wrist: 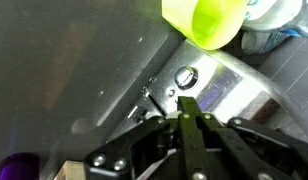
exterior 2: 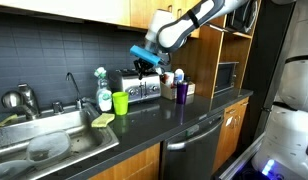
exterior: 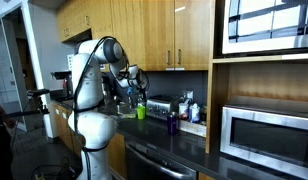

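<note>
My gripper (wrist: pixel 188 103) is shut, its two fingers pressed together with nothing between them. In the wrist view its tips hang just above the front of a silver toaster (wrist: pixel 230 86), close to a round knob (wrist: pixel 184 74) and a small lever (wrist: pixel 152 97). Whether the tips touch the toaster I cannot tell. A lime green cup (wrist: pixel 206 20) stands beside the toaster. In both exterior views the gripper (exterior 2: pixel 146 63) (exterior: pixel 133 87) hovers over the toaster (exterior 2: pixel 141 90) (exterior: pixel 160 106), with the green cup (exterior 2: pixel 120 102) (exterior: pixel 140 111) beside it on the dark counter.
A purple cup (exterior 2: pixel 181 92) and some bottles stand on the toaster's other side. A sink (exterior 2: pixel 82 141) with a faucet (exterior 2: pixel 72 88), a soap bottle (exterior 2: pixel 102 88) and a sponge (exterior 2: pixel 102 120) lie past the green cup. A microwave (exterior: pixel 266 135) sits in a wall niche. Wooden cabinets (exterior: pixel 144 30) hang overhead.
</note>
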{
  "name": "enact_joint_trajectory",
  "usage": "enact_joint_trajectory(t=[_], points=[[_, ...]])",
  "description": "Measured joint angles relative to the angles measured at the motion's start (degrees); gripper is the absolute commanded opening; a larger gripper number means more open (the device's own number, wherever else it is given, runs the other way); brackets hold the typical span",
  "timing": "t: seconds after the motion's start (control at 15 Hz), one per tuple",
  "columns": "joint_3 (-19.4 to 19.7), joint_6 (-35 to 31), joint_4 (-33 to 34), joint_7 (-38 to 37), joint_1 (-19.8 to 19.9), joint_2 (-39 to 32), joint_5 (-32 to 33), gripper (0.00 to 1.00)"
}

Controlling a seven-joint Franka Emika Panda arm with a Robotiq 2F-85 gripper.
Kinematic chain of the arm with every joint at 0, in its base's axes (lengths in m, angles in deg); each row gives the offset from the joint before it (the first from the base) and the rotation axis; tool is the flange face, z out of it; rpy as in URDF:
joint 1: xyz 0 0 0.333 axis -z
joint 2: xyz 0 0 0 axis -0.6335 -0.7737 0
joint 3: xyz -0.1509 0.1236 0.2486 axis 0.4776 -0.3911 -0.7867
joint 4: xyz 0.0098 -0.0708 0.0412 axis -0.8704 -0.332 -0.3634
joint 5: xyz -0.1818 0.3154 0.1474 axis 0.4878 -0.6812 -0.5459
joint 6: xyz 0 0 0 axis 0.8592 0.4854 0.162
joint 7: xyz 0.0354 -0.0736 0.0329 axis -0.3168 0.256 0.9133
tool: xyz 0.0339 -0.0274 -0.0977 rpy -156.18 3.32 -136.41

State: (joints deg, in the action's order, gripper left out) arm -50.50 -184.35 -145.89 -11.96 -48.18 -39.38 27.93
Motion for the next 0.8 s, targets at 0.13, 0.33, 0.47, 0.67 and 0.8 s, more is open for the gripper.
enact_joint_trajectory(t=[0.13,0.33,0.47,0.67,0.8], points=[[0.38,0.03,2.4,-2.51,-0.17,-2.34,1.37,0.0],[1.8,0.03,6.05,-6.16,-1.42,-6.35,2.69,0.0],[3.22,0.03,8.15,-8.21,-2.67,-8.69,3.23,0.0],[5.66,0.03,10.06,-10.76,-4.37,-10.63,3.9,0.0],[7.16,0.03,10.49,-12.08,-5.1,-10.84,4.22,0.0]])
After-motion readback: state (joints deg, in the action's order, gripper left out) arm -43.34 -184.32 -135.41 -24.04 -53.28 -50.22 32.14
